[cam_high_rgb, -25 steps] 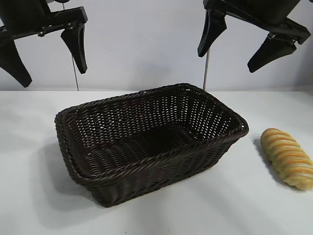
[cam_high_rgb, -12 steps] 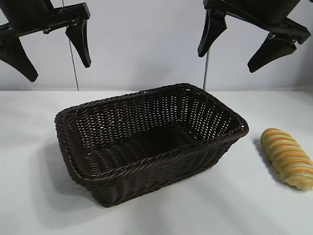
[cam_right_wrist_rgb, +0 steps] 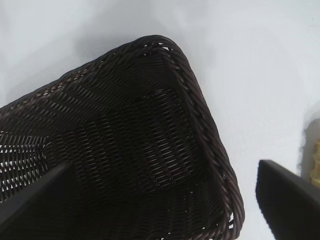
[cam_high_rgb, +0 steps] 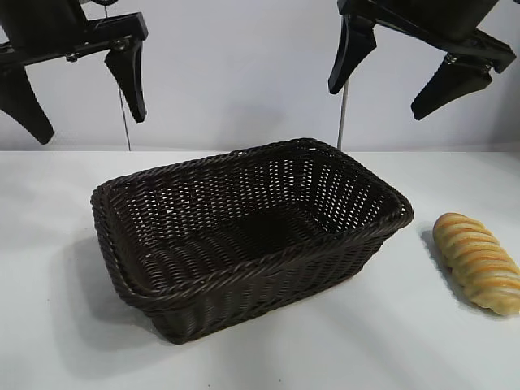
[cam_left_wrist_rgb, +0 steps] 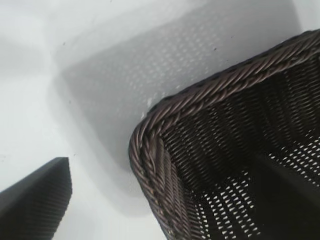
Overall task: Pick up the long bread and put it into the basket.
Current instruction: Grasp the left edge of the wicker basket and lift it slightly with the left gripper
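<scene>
The long bread (cam_high_rgb: 478, 262), a golden-yellow twisted loaf, lies on the white table to the right of the basket; only its edge shows in the right wrist view (cam_right_wrist_rgb: 316, 167). The dark brown wicker basket (cam_high_rgb: 244, 275) stands empty in the middle. It also shows in the left wrist view (cam_left_wrist_rgb: 210, 92) and the right wrist view (cam_right_wrist_rgb: 202, 112). My left gripper (cam_high_rgb: 89, 126) hangs open and empty high above the basket's left end. My right gripper (cam_high_rgb: 376, 101) hangs open and empty high above the basket's right end, left of the bread.
The white table (cam_high_rgb: 390, 341) runs in front of the basket and on both sides of it. A plain pale wall stands behind, with two thin vertical rods (cam_high_rgb: 344, 114) in front of it.
My left gripper swayed slightly up and to the right, then came back to nearly the same place. The right gripper, the basket and the bread have not moved.
</scene>
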You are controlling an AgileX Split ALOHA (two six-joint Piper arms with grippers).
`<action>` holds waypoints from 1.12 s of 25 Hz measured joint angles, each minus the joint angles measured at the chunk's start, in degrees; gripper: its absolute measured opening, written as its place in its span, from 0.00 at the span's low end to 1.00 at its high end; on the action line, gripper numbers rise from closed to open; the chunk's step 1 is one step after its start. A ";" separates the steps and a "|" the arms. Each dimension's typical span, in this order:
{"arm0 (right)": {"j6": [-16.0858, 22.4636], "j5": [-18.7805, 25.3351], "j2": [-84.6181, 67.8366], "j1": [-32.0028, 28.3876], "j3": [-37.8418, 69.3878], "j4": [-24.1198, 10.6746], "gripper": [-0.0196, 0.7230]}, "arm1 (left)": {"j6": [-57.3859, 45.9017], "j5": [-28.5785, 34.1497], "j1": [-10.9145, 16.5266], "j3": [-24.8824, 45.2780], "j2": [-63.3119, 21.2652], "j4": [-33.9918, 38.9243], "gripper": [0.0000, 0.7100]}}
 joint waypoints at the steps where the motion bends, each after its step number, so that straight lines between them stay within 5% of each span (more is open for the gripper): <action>1: 0.00 0.00 0.00 0.00 0.00 -0.05 0.96 | -0.22 -0.57 0.05 1.33 0.00 0.22 0.96; 12: 0.00 0.00 0.00 0.00 0.00 -0.24 0.96 | -1.19 -15.74 0.40 17.51 -0.05 -4.95 0.96; 19: 0.00 0.00 0.00 0.00 0.00 -0.24 0.96 | 0.30 -21.51 0.40 19.23 1.61 -10.26 0.91; 23: 0.00 0.00 0.00 0.00 0.00 -0.24 0.96 | 0.30 -21.70 0.40 19.23 2.69 -10.43 0.69; 28: 0.00 0.00 0.00 0.00 0.00 -0.24 0.96 | 0.22 -21.88 0.40 19.41 2.85 -10.71 0.24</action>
